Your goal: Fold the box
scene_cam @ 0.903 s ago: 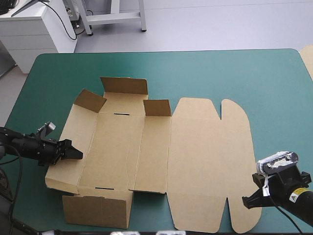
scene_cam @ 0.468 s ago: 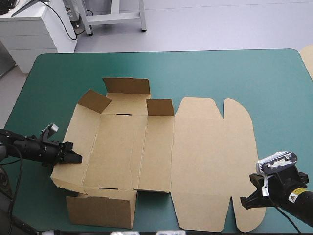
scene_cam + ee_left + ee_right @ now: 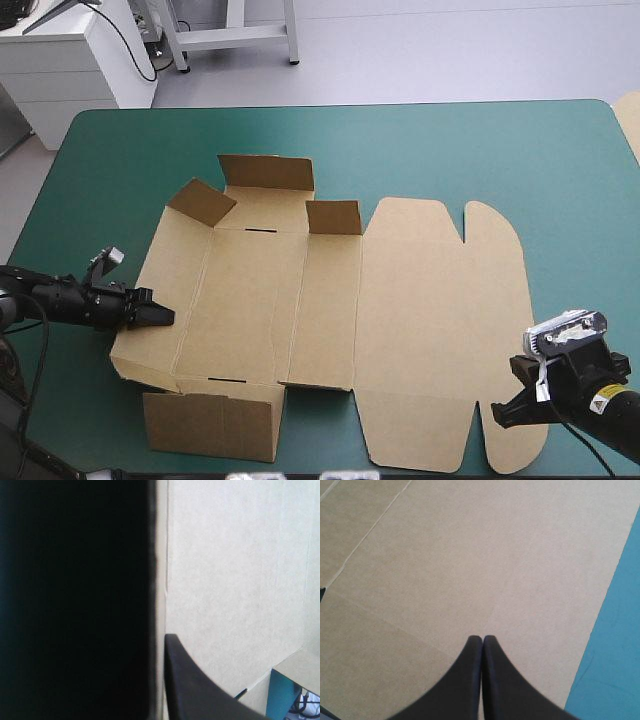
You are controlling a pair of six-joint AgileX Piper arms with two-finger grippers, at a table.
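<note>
The brown cardboard box (image 3: 330,320) lies spread on the teal-green tabletop (image 3: 450,150). The left tool (image 3: 165,317) clamps its lifted left wall. The right tool (image 3: 482,641), fingers pressed together, is over the lid.

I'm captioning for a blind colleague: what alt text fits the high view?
A brown box, mostly flat with a few left-end flaps raised, lies on the teal-green table. The left gripper grips its left edge; the right gripper, shut, sits over its near right corner.
</note>
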